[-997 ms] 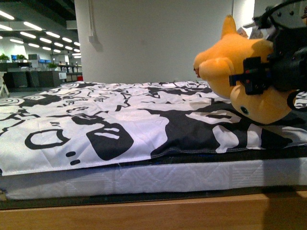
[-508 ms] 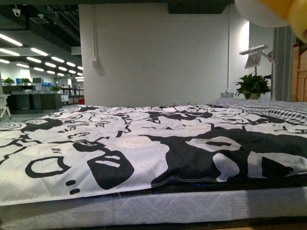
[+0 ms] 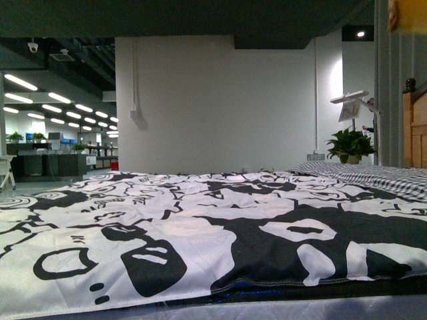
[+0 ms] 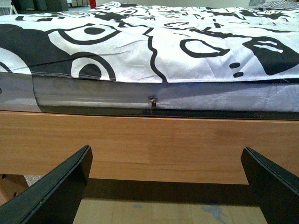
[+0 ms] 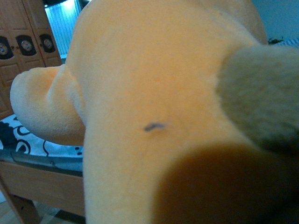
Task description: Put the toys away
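The orange-yellow plush animal (image 5: 149, 93) fills almost the whole right wrist view, pressed close to the camera, with one rounded limb (image 5: 44, 107) sticking out to the side. My right gripper is shut on it, and its fingers are hidden by the plush. In the front view only a small yellow scrap of the plush animal (image 3: 408, 15) shows at the top right corner. My left gripper (image 4: 166, 186) is open, its two dark fingers (image 4: 51, 191) spread wide with nothing between them, low in front of the bed's wooden side.
A bed with a black-and-white patterned cover (image 3: 167, 233) spans the front view. Its wooden side rail (image 4: 149, 144) and grey mattress edge (image 4: 140, 95) face the left gripper. A striped pillow (image 3: 360, 175), a wooden bedpost (image 3: 413, 127) and a potted plant (image 3: 348, 143) stand at the far right.
The plush animal and the right arm have risen out of the front view, from the right side a second ago to a scrap at the top right corner. The view itself has tilted upward.
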You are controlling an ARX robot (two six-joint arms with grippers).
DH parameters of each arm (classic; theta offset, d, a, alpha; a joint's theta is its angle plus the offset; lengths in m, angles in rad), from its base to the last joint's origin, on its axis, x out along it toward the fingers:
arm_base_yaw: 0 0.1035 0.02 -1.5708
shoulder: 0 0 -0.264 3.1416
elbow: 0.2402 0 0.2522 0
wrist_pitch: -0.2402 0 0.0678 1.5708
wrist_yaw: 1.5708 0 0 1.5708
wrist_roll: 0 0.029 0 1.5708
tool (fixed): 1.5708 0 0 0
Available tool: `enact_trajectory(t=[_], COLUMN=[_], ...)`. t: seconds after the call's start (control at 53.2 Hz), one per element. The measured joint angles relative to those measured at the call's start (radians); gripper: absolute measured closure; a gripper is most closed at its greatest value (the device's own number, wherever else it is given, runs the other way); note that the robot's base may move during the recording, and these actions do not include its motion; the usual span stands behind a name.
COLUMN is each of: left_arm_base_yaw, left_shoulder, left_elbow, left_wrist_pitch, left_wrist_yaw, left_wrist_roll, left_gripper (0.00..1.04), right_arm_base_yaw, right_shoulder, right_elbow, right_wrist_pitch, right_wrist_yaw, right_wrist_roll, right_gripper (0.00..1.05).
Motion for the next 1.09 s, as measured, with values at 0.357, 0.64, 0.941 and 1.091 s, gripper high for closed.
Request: enact_trajectory(t=[0.357,0.64,0.941,1.091], left_arm_base_yaw=[0.000,0.000,0.000,0.000], left_shoulder=[0.000,0.000,0.000,0.000], left_elbow=[0.000,0.000,0.000,0.000], left_wrist_pitch=[0.000,0.000,0.000,0.000], left_wrist_yaw=[0.000,0.000,-0.004,-0.001], left_wrist_roll=[0.000,0.000,0.000,0.000], left_gripper=[0.06,0.06,0.06,0.06], right_arm_base_yaw=[0.298,0.325,0.330,0.330], right_shoulder=[-0.145,-0.170,-0.171,-0.171], right_elbow=[-0.220,-0.266,-0.266,-0.267], right_wrist_pitch=[-0.013,0.003,0.003,0.003], right_wrist_yaw=[0.284,0.323,0.318,0.325], right_wrist_roll=[-0.057,-0.075,-0.079,-0.079], right_gripper=[0.84,0.84,0.84,0.84])
